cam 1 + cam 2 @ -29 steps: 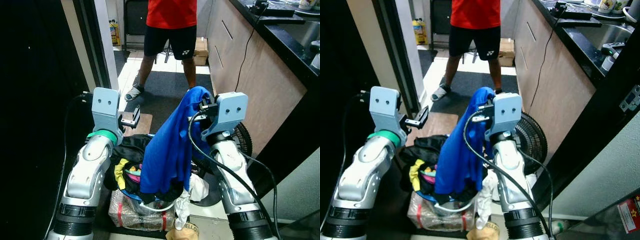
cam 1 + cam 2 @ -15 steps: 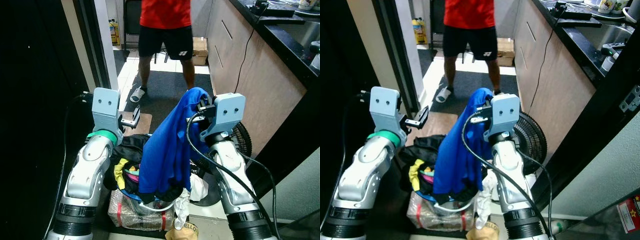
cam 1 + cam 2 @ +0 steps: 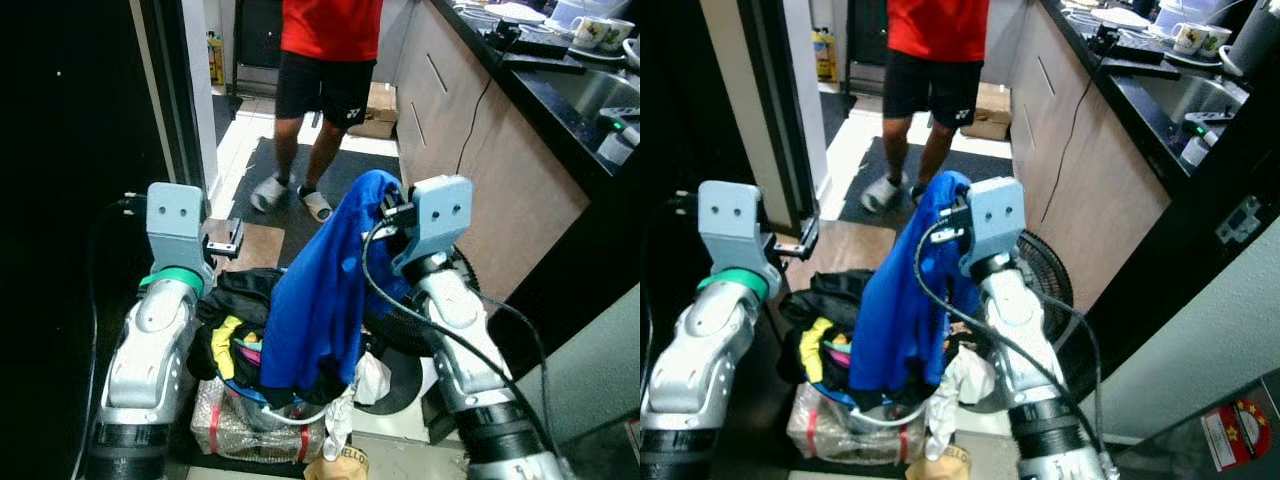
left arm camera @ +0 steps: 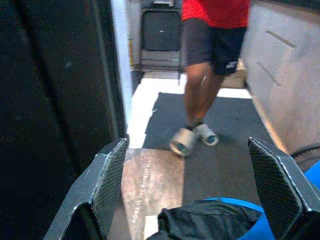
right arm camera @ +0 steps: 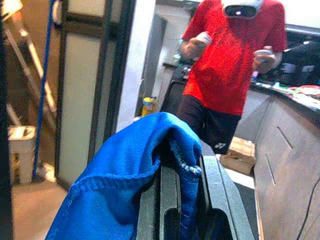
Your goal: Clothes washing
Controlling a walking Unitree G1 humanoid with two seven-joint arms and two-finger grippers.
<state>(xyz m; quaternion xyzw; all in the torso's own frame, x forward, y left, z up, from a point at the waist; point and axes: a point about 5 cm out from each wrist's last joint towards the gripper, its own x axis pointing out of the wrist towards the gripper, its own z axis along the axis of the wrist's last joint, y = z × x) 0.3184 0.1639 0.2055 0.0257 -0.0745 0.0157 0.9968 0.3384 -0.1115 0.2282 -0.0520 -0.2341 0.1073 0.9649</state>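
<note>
My right gripper is shut on a blue garment and holds it raised above the laundry basket. The cloth drapes over the black fingers and hangs down, its lower end reaching the pile of dark and coloured clothes in the basket. My left gripper is open and holds nothing; it hovers over the left side of the basket, above a dark garment.
A person in a red shirt and black shorts stands ahead on a dark mat. A wooden counter runs along the right. A floor fan sits behind my right arm. A dark door frame is on the left.
The camera has shifted, so the whole scene sits differently. The person has stepped closer, feet together on the mat. My right gripper still holds the blue garment raised.
</note>
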